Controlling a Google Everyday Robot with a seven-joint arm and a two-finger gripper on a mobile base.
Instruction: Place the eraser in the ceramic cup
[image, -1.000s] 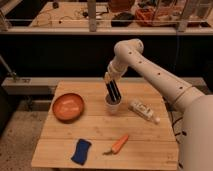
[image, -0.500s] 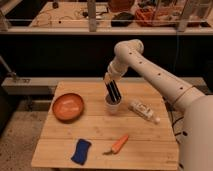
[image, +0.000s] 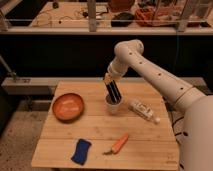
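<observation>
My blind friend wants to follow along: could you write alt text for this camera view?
A white robot arm holds its dark gripper in the mouth of a white ceramic cup on a wooden table. An orange bowl sits left of the cup, a bottle lies right of it, and a carrot and a blue object lie nearer the front.

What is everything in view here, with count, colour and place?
table: one, light wood, centre of view
bowl: one, orange, image-left part of the table
ceramic cup: one, white, table centre, under the gripper
bottle: one, white, lying image-right of the cup
carrot: one, orange, front centre
sponge-like pad: one, blue, front image-left
arm: one, white, reaching in from image-right
gripper: one, dark, pointing down at the cup's mouth
</observation>
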